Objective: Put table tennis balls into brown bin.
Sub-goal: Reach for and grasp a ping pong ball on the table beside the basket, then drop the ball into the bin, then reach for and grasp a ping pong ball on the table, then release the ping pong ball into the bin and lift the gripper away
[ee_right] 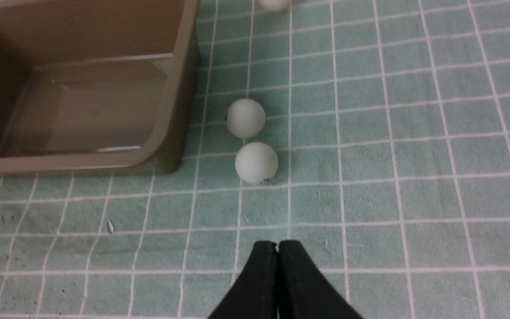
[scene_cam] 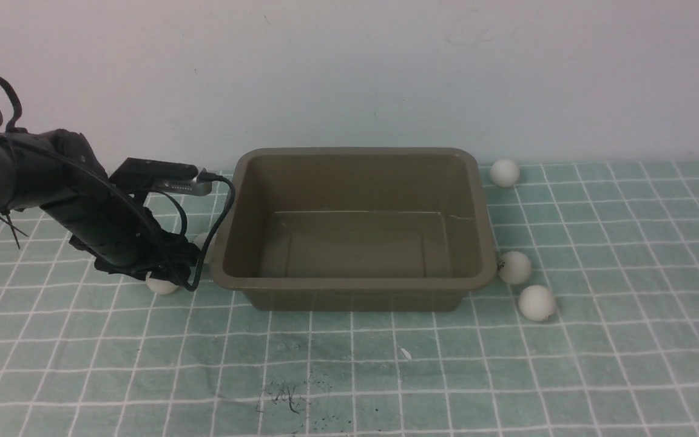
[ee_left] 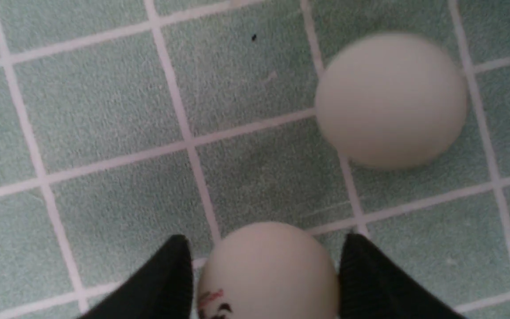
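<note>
The brown bin (scene_cam: 354, 152) stands in the middle of the cloth with nothing in it. My left gripper (scene_cam: 164, 272) is low on the cloth just left of the bin. Its fingers (ee_left: 370, 274) are spread to either side of a table tennis ball (ee_left: 268, 270) with a printed logo, so it is open. A second ball (ee_left: 390, 99) lies close beyond it, by the bin's left wall (scene_cam: 202, 239). Right of the bin lie three balls: one at the far corner (scene_cam: 504, 173) and two near the front corner (scene_cam: 514, 267) (scene_cam: 537, 303). My right gripper (ee_right: 278, 244) is shut and empty, short of those two (ee_right: 256, 162).
A green checked cloth (scene_cam: 628, 364) covers the table, with a white wall (scene_cam: 349, 73) close behind the bin. The left wrist's black cable (scene_cam: 222, 206) loops against the bin's left rim. Dark smudges (scene_cam: 289, 394) mark the cloth at the front.
</note>
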You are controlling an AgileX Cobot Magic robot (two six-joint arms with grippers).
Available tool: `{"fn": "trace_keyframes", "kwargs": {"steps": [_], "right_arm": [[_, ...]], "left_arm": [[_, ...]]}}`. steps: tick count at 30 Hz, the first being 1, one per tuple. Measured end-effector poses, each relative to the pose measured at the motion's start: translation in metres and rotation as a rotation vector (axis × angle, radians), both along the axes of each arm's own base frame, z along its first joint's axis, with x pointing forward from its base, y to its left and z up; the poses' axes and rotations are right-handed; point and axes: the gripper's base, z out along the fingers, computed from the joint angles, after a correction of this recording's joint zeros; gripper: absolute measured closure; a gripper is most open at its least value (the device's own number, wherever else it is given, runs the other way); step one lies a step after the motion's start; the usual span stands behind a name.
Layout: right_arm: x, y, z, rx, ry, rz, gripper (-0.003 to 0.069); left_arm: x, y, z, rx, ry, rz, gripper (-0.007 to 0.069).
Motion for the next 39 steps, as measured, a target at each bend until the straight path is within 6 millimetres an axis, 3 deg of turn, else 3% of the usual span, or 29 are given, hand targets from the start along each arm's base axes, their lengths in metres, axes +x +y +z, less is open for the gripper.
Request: {"fn": "trace_keyframes", "kwargs": {"steps": [4,8,9,13,17,19,22,23,25,26,27,28,32,34,36,39], "right_arm": [[0.045,0.006,-0.004,-0.049,0.179,0.087,0.0628],[0.087,0.018,-0.020,-0.069,0.268,0.170,0.0498],[0.106,0.025,-0.032,-0.078,0.298,0.195,0.0428],[0.156,0.053,-0.059,-0.128,0.307,0.267,0.0207],[0.193,0.069,-0.100,-0.158,0.385,0.276,0.0076],[0.205,0.071,-0.119,-0.168,0.433,0.270,0.0053],[0.217,0.073,-0.150,-0.180,0.525,0.270,0.0062],[0.219,0.074,-0.159,-0.179,0.551,0.269,0.0088],[0.219,0.074,-0.165,-0.182,0.568,0.270,0.0125],[0.220,0.074,-0.170,-0.185,0.582,0.271,0.0249],[0.220,0.074,-0.169,-0.185,0.581,0.271,0.0249],[0.221,0.073,-0.168,-0.194,0.576,0.272,0.0316],[0.218,0.068,-0.139,-0.230,0.547,0.271,0.0297],[0.210,0.068,-0.105,-0.202,0.473,0.257,0.0297],[0.199,0.074,-0.061,-0.132,0.346,0.259,0.0297],[0.193,0.091,-0.031,-0.085,0.205,0.319,0.0297]], "left_arm": [[-0.009,0.005,0.016,0.056,0.042,-0.003,0.0279],[-0.024,0.010,0.065,0.087,-0.012,0.040,0.0279],[-0.029,0.007,0.082,0.082,-0.056,0.035,0.0279],[-0.036,-0.026,0.119,0.022,-0.228,-0.056,0.0272],[-0.035,-0.068,0.114,-0.069,-0.255,-0.133,0.0272],[-0.035,-0.081,0.106,-0.093,-0.234,-0.155,0.0264],[-0.033,-0.102,0.086,-0.102,-0.188,-0.198,0.0167],[-0.033,-0.107,0.080,-0.100,-0.176,-0.209,0.0105],[-0.033,-0.108,0.079,-0.103,-0.172,-0.205,0.0070],[-0.031,-0.105,0.083,-0.107,-0.169,-0.178,0.0041],[-0.031,-0.104,0.084,-0.107,-0.168,-0.173,0.0041],[-0.029,-0.099,0.089,-0.110,-0.168,-0.147,0.0048],[-0.016,-0.044,0.130,-0.084,-0.221,0.068,0.0314],[-0.010,-0.015,0.138,-0.053,-0.257,0.141,0.0500],[-0.002,0.005,0.131,-0.026,-0.260,0.165,0.0586],[0.010,0.009,0.115,-0.015,-0.261,0.137,0.0606]]}}
